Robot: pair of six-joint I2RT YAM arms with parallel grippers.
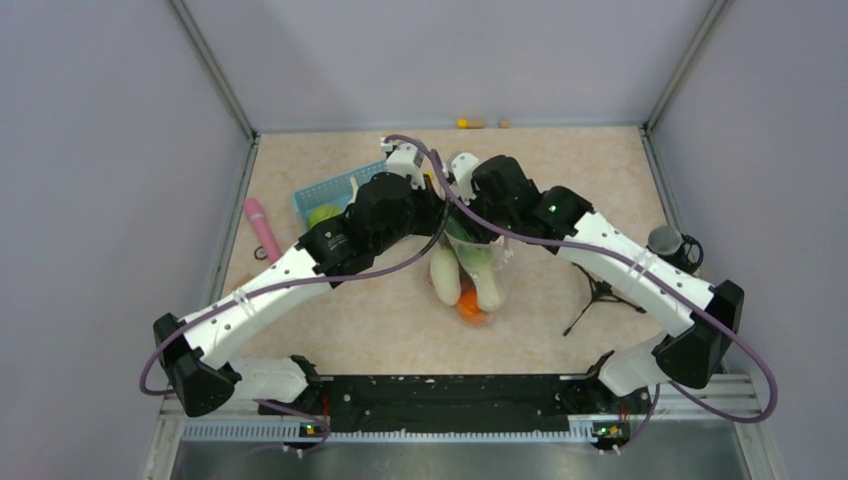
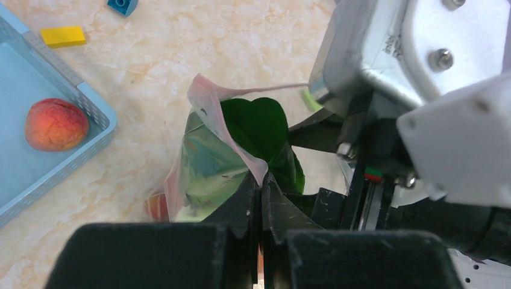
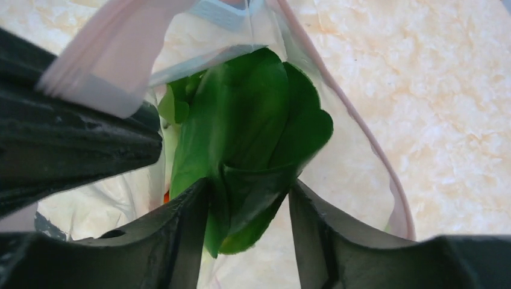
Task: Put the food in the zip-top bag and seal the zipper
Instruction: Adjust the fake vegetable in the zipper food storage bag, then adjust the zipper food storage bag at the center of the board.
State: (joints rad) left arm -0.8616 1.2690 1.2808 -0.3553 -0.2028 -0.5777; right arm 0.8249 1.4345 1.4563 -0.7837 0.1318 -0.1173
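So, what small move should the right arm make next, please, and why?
Probably lift the right gripper out of the zip-top bag: its jaws stand apart around the green leafy vegetable, already inside the mouth, which the left gripper holds by the zipper.

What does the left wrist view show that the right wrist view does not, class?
Left wrist only: the blue basket holding a round fruit, plus a yellow block and a blue block. Both: the right gripper open, a leaf in its gap; the green leafy vegetable inside the zip-top bag, and its pink zipper.
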